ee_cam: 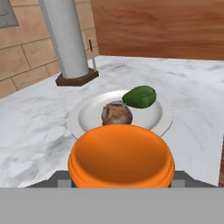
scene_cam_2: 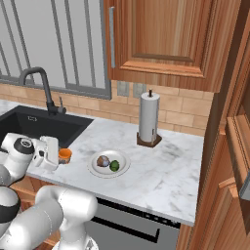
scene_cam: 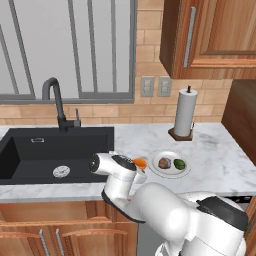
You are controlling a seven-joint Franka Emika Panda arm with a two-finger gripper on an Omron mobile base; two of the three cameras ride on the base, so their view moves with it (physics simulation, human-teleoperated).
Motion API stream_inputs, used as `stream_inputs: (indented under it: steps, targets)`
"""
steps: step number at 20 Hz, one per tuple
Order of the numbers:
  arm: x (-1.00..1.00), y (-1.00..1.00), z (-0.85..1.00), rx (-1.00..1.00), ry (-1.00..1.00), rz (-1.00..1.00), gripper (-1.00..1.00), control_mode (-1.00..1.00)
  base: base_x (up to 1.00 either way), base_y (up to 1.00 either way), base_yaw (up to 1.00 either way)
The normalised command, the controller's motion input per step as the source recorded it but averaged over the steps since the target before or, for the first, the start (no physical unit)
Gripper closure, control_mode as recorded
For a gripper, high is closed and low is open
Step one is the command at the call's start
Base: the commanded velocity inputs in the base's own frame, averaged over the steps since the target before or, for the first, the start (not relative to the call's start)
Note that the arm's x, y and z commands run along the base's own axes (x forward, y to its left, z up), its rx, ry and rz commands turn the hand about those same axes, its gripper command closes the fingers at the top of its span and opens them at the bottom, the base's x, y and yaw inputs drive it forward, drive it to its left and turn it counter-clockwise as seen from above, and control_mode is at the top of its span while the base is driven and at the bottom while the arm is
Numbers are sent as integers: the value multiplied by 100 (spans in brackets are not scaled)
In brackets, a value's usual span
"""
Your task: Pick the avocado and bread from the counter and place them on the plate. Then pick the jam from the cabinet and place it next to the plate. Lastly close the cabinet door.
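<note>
The gripper (scene_cam_2: pixel 59 157) is closed around the orange jam jar (scene_cam_2: pixel 64 155), holding it low over the marble counter (scene_cam_2: pixel 161 171) at nine o'clock of the white plate (scene_cam_2: pixel 124 168), where bread (scene_cam_2: pixel 102 161) and avocado (scene_cam_2: pixel 114 165) lie side by side

- The plate (scene_cam_2: pixel 122 168) lay on the tabletop (scene_cam_2: pixel 166 171), between the sink (scene_cam_2: pixel 39 128) and the cabinet (scene_cam_2: pixel 229 146).
- The bread (scene_cam_2: pixel 102 161) and the avocado (scene_cam_2: pixel 114 165) sat side by side on the plate, the bread on the sink side.
- The jam (scene_cam_2: pixel 65 155) sat in the gripper (scene_cam_2: pixel 57 155) just beside the plate, on its sink side, near the tabletop's front edge.
- The paper towel holder (scene_cam_2: pixel 149 119) stood behind the plate, near the wall.
- The faucet (scene_cam_2: pixel 41 88) rose behind the sink.
- The wall cupboard (scene_cam_2: pixel 161 39) hung above the holder.
</note>
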Motion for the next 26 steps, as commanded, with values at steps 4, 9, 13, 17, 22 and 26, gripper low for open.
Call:
stream_inputs:
  steps: [4, 9, 13, 17, 22, 26]
  targets:
    - [0, 0, -11, 0, 0, 0, 100, -100, 0, 0, 0]
    - [0, 0, -19, 0, 0, 0, 100, -100, 0, 0, 0]
    - [-2, 0, -14, 0, 0, 0, 100, -100, 0, 0, 0]
    - [0, 0, -10, 0, 0, 0, 100, -100, 0, 0, 0]
    - [0, 0, -9, 0, 0, 0, 100, -100, 0, 0, 0]
    - [0, 0, -6, 0, 0, 0, 100, -100, 0, 0, 0]
